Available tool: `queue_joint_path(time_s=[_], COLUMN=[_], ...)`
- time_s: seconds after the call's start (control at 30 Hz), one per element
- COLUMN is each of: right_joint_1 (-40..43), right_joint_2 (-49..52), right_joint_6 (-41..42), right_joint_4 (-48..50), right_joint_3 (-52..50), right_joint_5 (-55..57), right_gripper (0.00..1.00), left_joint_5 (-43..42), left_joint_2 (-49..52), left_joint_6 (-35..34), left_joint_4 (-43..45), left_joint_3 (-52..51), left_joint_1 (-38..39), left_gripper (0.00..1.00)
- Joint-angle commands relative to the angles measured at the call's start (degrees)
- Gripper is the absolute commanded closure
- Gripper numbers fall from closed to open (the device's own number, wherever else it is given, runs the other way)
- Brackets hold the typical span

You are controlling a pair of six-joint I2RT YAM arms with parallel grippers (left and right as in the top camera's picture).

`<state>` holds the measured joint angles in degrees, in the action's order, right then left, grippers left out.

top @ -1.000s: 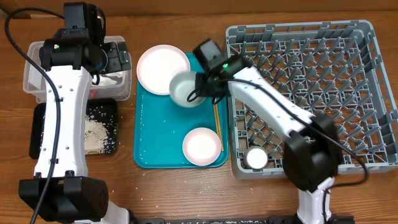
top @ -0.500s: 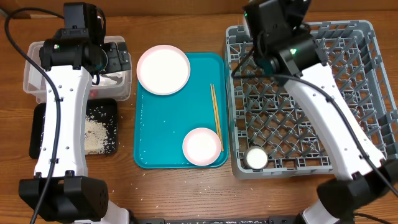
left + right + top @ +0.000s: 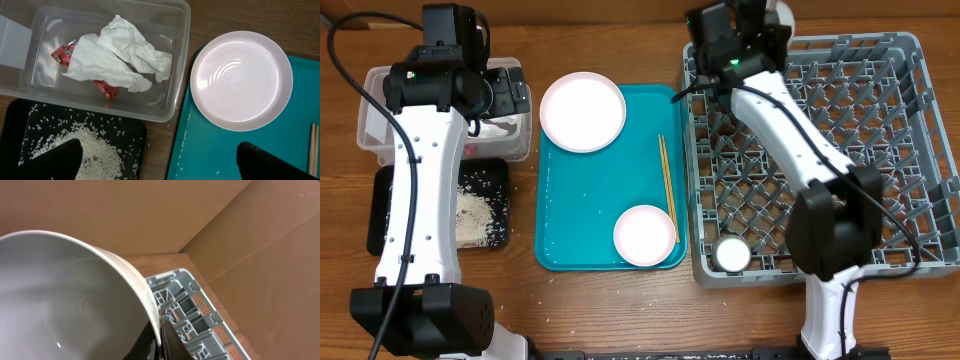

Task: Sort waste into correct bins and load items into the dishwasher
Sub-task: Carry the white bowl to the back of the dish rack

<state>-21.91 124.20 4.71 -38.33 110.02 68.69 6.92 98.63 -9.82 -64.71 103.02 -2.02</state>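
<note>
Right end effector point(image 3: 159, 342): clamped on the rim of the white bowl point(image 3: 65, 295), one dark finger outside the wall and the other inside. The bowl is tipped, its cavity filling the wrist view. It hangs over the far-left corner of the dish rack point(image 3: 890, 150), whose grid wall shows just below and right of the fingers. Can't tell whether the bowl touches the rack.

Left end effector point(image 3: 165, 162): fingers point(image 3: 55, 160) spread wide, nothing between them, touching nothing. Straight ahead of it is the clear tub point(image 3: 172, 35), holding the napkin point(image 3: 120, 60) and red scraps point(image 3: 62, 54). Under its left finger is the black tray point(image 3: 15, 125) with rice point(image 3: 85, 150). The pink plate point(image 3: 241, 80) is ahead and right, on the teal tray point(image 3: 200, 155).

Delta vs 1.0 s ago: the right end effector was down on that bowl beside the plate on the teal tray. The spot is now bare and the bowl is off the tray. Since 0.5 s ago the wrist has gone further toward the rack's far-left corner. The left arm hasn't moved. The chopsticks point(image 3: 666, 185), second bowl point(image 3: 644, 235) and small cup point(image 3: 732, 254) in the rack's near-left corner are unchanged.

Surface point(image 3: 590, 310): brown wood grain, with a few stray rice grains near the teal tray. Cardboard walls point(image 3: 260, 245) enclose the far side, meeting at a corner behind the rack.
</note>
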Motion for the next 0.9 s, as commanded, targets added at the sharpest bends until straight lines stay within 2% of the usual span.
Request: queue_joint_path(time_s=[0.0,0.53,0.8,0.87], right_joint_1=[-0.44,-2.93,-3.93,-3.98], right_joint_2=[2.16,5.81,5.81,5.81], right_joint_6=[-3.67,-3.65,-3.67,-3.67], right_joint_4=[0.61,1.81,0.94,1.62], right_joint_3=[0.57,0.57,0.57,0.57], right_joint_5=[3.63,-6.03,-5.46,-1.53], right_gripper=[0.96,0.96,0.89,0.89], left_joint_5=[0.76,0.76,0.76,0.74], left_joint_2=[0.0,0.0,0.17,0.24], left_joint_6=[0.85,0.85,0.85,0.85], left_joint_4=[0.2,0.17,0.17,0.2], left_joint_3=[1.27,1.27,1.27,1.27], left_joint_1=[-0.22,-0.2,-1.14,-1.03], left_gripper=[0.0,0.0,0.0,0.0])
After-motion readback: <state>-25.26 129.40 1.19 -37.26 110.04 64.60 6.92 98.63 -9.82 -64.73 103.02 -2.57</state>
